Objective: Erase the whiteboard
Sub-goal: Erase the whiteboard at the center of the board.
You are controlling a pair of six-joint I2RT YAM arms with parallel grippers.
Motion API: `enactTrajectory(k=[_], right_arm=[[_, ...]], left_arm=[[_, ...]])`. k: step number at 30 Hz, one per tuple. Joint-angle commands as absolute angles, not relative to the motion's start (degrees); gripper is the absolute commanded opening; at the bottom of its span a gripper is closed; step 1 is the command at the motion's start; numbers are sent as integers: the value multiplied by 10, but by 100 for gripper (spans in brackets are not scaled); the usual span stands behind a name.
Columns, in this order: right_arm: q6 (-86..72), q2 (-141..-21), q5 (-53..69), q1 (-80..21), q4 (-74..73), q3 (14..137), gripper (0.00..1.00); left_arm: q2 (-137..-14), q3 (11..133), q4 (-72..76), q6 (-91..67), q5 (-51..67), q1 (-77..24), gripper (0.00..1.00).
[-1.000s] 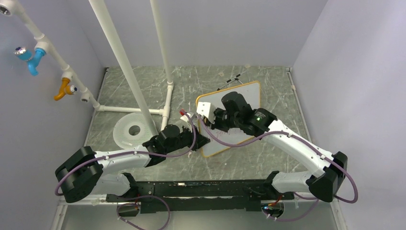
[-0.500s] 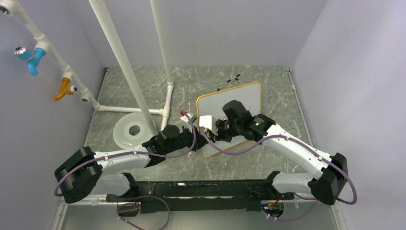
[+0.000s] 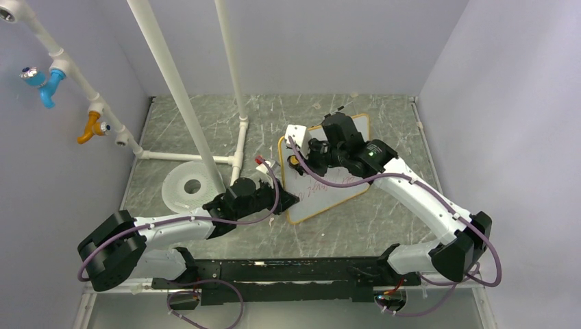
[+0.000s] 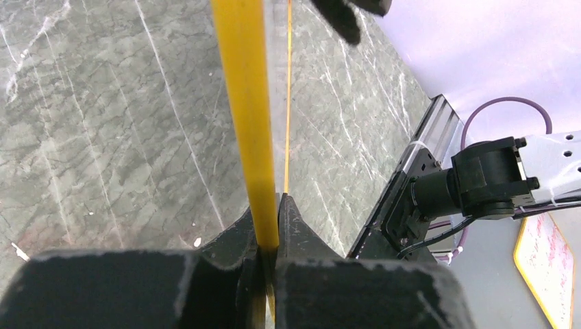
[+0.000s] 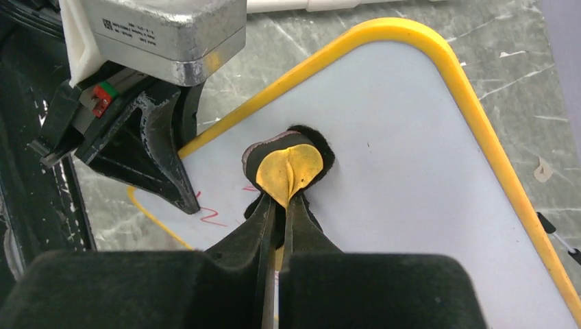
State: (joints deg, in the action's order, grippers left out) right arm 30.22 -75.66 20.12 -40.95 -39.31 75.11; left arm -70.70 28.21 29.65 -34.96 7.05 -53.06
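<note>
My left gripper (image 4: pixel 269 212) pinches the yellow frame of the whiteboard (image 5: pixel 411 171), bottom centre; my right gripper (image 5: pixel 279 205) pinches a yellow eraser pad (image 5: pixel 288 164) over the board, mid-frame.

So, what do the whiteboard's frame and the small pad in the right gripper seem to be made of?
The whiteboard frame: smooth yellow, rounded, faintly shiny; probably plastic, though painted wood is possible. The pad in the right gripper: yellow folded soft sheet with fuzzy black edge; looks like foam or cloth backed with felt.
</note>
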Motion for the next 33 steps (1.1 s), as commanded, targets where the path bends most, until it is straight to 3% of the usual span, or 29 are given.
enactTrajectory(k=[1, 8, 15, 20, 33], right_arm=[[294, -752, 215, -400, -321, 734, 0], [359, -688, 306, -406, -349, 596, 0], [287, -719, 199, -392, -294, 682, 0], [242, -742, 192, -363, -283, 749, 0], [370, -705, 291, -419, -357, 600, 0]], left_arm=[[-685, 285, 363, -316, 120, -547, 0], [-681, 283, 363, -311, 119, -546, 0], [-692, 287, 366, -315, 127, -546, 0], [-682, 284, 359, -314, 123, -546, 0], [-681, 277, 370, -309, 124, -545, 0]])
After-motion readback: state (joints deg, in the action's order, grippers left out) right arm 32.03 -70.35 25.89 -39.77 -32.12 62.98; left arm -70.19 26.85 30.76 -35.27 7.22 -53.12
